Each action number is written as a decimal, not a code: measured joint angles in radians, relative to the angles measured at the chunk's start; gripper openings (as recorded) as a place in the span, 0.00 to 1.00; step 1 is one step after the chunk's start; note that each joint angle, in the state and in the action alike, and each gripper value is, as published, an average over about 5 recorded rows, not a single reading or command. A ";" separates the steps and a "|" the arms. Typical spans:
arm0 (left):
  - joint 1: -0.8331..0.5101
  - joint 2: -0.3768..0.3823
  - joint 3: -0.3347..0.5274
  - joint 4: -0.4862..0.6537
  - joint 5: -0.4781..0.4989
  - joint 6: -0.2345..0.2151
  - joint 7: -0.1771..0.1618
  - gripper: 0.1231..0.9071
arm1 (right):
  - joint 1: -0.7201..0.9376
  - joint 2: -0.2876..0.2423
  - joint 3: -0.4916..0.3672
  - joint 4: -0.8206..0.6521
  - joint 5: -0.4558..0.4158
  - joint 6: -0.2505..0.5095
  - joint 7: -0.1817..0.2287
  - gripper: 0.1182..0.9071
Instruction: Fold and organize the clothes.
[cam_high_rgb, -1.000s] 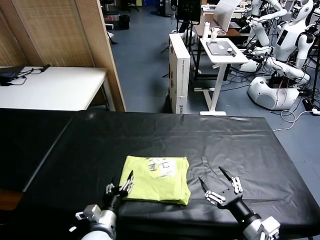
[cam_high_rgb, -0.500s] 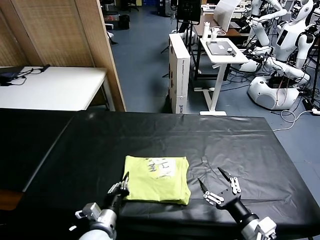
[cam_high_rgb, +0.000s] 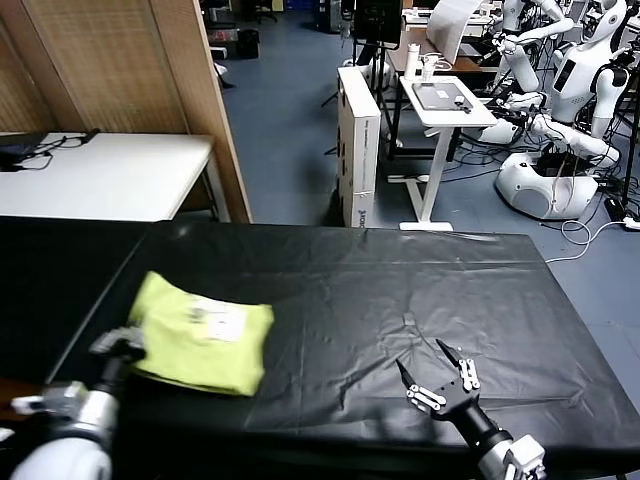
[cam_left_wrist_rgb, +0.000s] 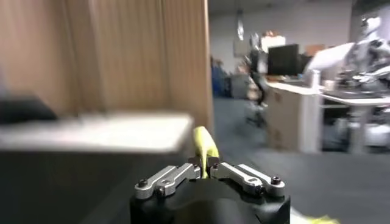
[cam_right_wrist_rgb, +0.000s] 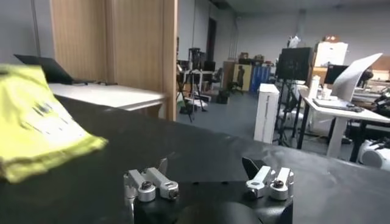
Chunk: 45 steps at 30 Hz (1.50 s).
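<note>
On the black desk (cam_high_rgb: 420, 290), the folded lime T-shirt (cam_high_rgb: 200, 333) sits near the left edge toward the front corner, pinched at its near left edge by my left gripper (cam_high_rgb: 125, 345), fingers closed tight on the fabric. My right gripper (cam_high_rgb: 437, 377) hovers near the front edge, right of centre, fingers spread wide and holding nothing.

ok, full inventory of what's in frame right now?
T-shirt: 1, lime yellow-green, folded, over the left part of the table, gripped at its left edge
Table: 1, black cover, in front of the robot
White table: 1, far left behind it
Wooden partition: 1, tan, rear left
White desk: 1, rear right
Parked robots: several, white, far right
Left claw: 1, shut on the T-shirt, table's left
Right claw: 1, open, low over the table's near right
</note>
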 joint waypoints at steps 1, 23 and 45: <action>-0.006 -0.015 0.053 0.012 0.012 -0.005 -0.004 0.08 | -0.002 0.002 -0.001 -0.001 -0.003 0.000 0.000 1.00; -0.044 -0.163 0.486 0.232 0.052 -0.047 0.009 0.54 | -0.022 0.019 -0.023 0.027 -0.003 -0.037 -0.002 1.00; -0.010 0.105 0.271 0.127 0.028 -0.094 0.072 1.00 | 0.238 -0.028 -0.289 0.011 0.523 -0.413 0.265 1.00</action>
